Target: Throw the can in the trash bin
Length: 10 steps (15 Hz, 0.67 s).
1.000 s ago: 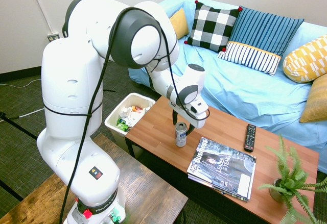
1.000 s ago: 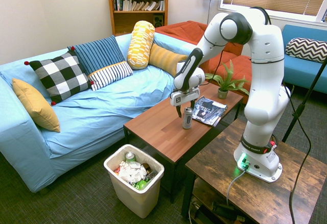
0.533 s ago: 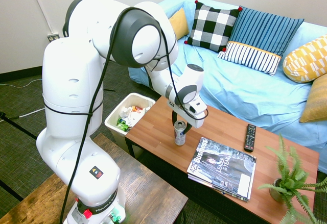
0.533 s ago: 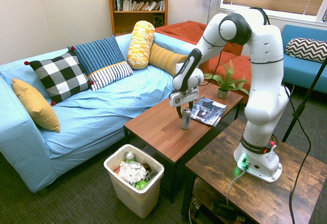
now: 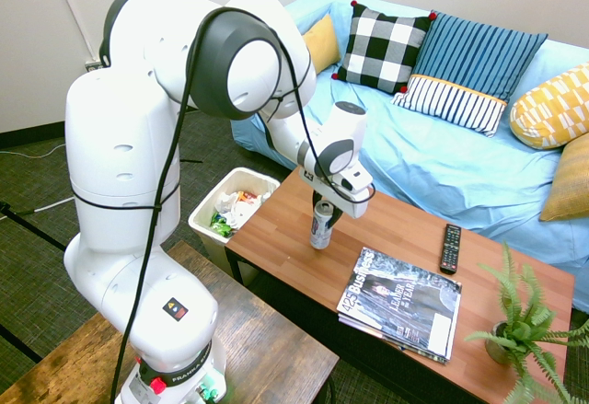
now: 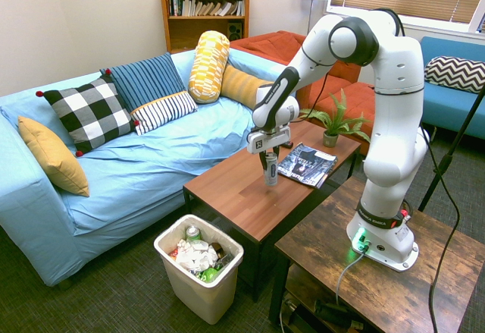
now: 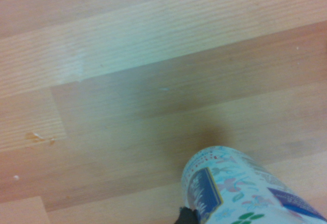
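Gripper [image 5: 324,209] is clamped on the can [image 5: 320,226] near its top, held just above the coffee table [image 5: 405,238]. Looks light, thin-walled, slick and dentable; gripping high up suits it. Trash bin [image 5: 228,211] sits beside the table.

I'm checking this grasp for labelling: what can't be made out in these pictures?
- Can's label: too small in both exterior views, blurred and cut off in wrist view.
- Gripper finger contact: hidden by the hand.
- Trash bin contents: only the top layer shows.
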Available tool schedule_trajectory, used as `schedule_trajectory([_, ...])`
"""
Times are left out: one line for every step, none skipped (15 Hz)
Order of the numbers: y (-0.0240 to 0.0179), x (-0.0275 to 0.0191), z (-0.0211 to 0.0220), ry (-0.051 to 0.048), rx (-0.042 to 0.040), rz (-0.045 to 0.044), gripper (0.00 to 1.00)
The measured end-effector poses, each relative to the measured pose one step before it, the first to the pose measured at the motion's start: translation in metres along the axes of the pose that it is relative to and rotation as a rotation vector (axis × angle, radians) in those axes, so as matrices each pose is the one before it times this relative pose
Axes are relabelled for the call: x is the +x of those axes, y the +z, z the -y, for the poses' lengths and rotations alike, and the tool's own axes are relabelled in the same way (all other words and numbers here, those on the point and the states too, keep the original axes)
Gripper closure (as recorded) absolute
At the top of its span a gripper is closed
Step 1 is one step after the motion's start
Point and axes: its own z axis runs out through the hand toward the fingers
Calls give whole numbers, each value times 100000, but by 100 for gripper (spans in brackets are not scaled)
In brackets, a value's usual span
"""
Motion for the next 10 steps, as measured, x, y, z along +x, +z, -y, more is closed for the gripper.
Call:
schedule_trajectory([-1138,-864,729,-1987,1193,-901,100])
schedule_trajectory([-1189,-986,812,-1910,1178,-805,100])
schedule_trajectory([-1210,-1030,822,-1897,1312,-982,100])
schedule_trajectory([-1201,-1027,830,-2139,1310,-1236,100])
schedule_trajectory([-1004,-970,845,-2294,1386,-1248,100])
schedule_trajectory([-871,-989,944,-2327,1411,-1086,100])
schedule_trajectory([-763,-1175,1221,-2690,1367,-858,100])
schedule_trajectory([-602,-1390,1356,-3513,1259,-563,100])
schedule_trajectory([-855,-2150,1940,-4308,1733,-767,100])
schedule_trajectory([56,-146,175,-441,-8,84,100])
